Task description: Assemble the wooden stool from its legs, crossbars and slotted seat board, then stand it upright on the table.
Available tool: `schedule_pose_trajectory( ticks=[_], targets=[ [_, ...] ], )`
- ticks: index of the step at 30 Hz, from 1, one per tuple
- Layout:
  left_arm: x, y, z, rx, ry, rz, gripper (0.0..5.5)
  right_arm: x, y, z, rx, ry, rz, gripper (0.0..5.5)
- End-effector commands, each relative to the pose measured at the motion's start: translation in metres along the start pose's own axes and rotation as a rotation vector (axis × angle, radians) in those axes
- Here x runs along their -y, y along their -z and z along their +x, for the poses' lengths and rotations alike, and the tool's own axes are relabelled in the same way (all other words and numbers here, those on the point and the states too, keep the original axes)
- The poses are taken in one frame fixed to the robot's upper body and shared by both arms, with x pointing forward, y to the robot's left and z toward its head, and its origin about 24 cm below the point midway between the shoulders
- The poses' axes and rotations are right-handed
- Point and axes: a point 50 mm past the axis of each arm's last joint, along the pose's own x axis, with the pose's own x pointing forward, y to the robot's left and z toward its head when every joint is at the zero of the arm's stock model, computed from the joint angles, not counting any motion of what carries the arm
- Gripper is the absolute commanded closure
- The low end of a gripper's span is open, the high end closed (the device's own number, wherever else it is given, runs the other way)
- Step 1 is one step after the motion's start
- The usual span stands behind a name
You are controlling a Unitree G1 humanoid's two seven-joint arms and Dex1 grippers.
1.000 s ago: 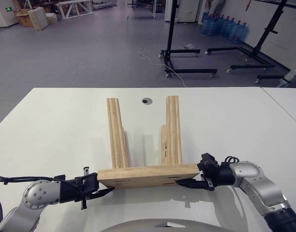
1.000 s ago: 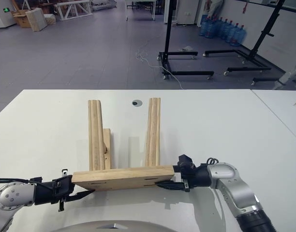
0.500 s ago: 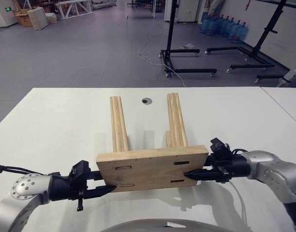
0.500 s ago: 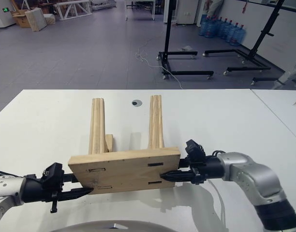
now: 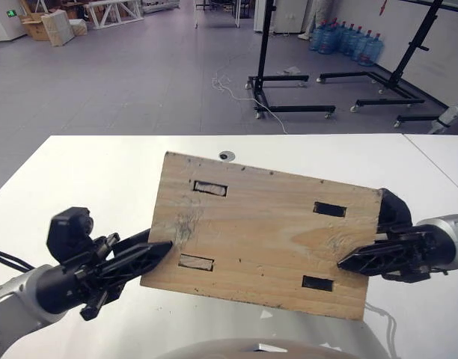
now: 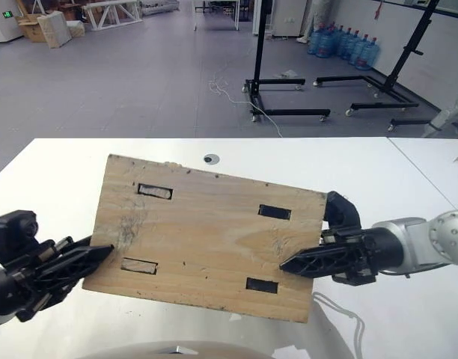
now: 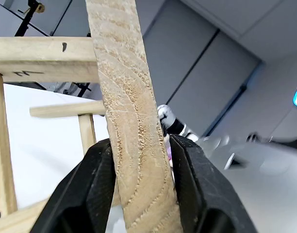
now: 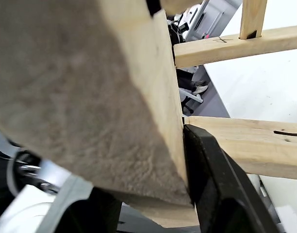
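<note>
- Wooden stool [image 5: 266, 247] is judged to be fully put together: in the left wrist view, legs [image 7: 3, 160] and a crossbar [image 7: 61, 109] are seen joined beneath the seat board [image 6: 206, 239].
- The stool is held in the air over the white table [image 5: 79, 164], with the seat face tipped up toward the head camera and its four slots [image 5: 210, 188] showing.
- The left gripper [image 5: 153, 253] is pressed onto the seat board's left edge, its two black fingers pinching the wood between them.
- The right gripper [image 5: 350, 263] is clamped in the same way onto the right edge.
- What is left, by this reading, is for the stool to be turned so that its legs point down, set upright on the table, and let go.
- A few small dark pen-like marks [image 7: 27, 73] are seen on a rail in the left wrist view; they cannot be read.
</note>
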Motion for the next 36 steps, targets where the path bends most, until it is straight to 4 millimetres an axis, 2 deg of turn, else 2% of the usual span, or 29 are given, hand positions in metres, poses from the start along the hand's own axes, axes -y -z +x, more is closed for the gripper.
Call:
schedule_pose_trajectory(
  ticks=[1,3,6,9,13,17,20,25,28,33,34,36],
  targets=[
    [0.025,0.005,0.012,0.003,0.081,0.000,3.91,0.010,-0.024,0.008,-0.015,-0.228,0.207,3.80],
    [0.019,0.016,0.005,0.008,0.004,-0.060,3.91,0.018,-0.045,0.007,0.013,-0.204,0.225,3.78],
    [0.003,0.027,-0.004,0.052,-0.103,-0.143,3.91,0.032,-0.066,0.009,0.052,-0.162,0.261,3.77],
    [-0.021,0.023,-0.011,0.144,-0.211,-0.149,3.91,0.048,-0.083,0.013,0.151,-0.104,0.200,3.77],
    [-0.045,0.024,-0.013,0.174,-0.299,-0.122,3.91,0.068,-0.089,0.023,0.329,-0.007,0.064,3.93],
    [-0.070,0.030,-0.015,0.212,-0.398,-0.154,3.91,0.081,-0.090,0.050,0.643,0.088,-0.029,4.12],
    [-0.079,0.028,-0.015,0.222,-0.426,-0.119,3.91,0.076,-0.089,0.065,0.827,0.135,-0.012,4.16],
    [-0.085,0.020,-0.010,0.245,-0.423,-0.087,3.91,0.057,-0.094,0.076,1.043,0.177,0.068,4.16],
    [-0.087,0.016,-0.008,0.262,-0.422,-0.059,3.91,0.048,-0.099,0.079,1.108,0.184,0.122,4.16],
    [-0.090,-0.005,-0.011,0.341,-0.438,0.027,3.91,0.043,-0.097,0.080,1.159,0.215,0.190,4.16],
    [-0.091,-0.009,-0.011,0.360,-0.440,0.026,3.55,0.045,-0.095,0.078,1.165,0.228,0.201,4.16],
    [-0.090,-0.014,-0.011,0.373,-0.435,0.026,3.17,0.049,-0.091,0.076,1.169,0.254,0.218,4.16]
  ],
)
